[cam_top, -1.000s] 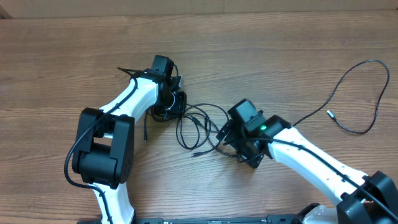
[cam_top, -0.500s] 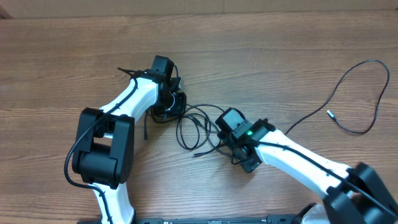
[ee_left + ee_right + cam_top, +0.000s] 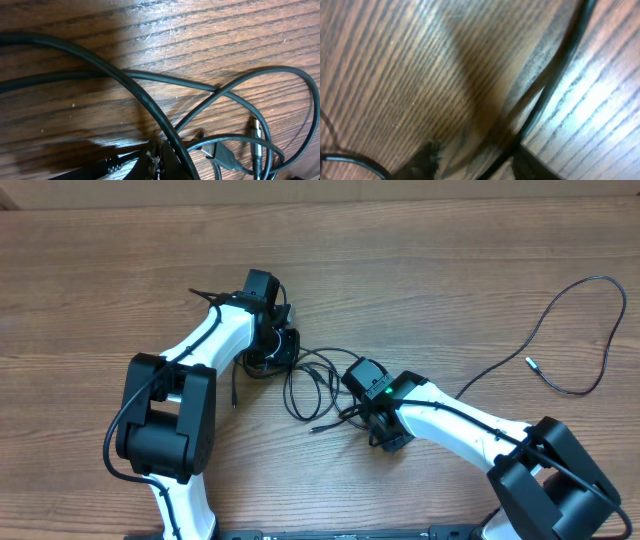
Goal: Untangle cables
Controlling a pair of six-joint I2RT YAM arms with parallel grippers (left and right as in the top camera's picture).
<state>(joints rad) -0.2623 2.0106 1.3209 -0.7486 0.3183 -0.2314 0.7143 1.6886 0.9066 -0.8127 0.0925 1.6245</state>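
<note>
Wood-grain bench (image 3: 450,240), and the cables (image 3: 318,385) are mostly one knotted mess of loops in the middle, between the two hands, so I'd call this early days. One long cable (image 3: 590,310) trails out to the right with its plug (image 3: 529,362) lying free, but its other end dips under the right arm, so I can't tell if it's out of the knot. Left hand (image 3: 159,161) is closed tight and looks pinched on a strand at the knot's left edge. Right hand (image 3: 477,157) has its fingers apart with a strand running between them, not clamped as far as I can see. No containers anywhere.
</note>
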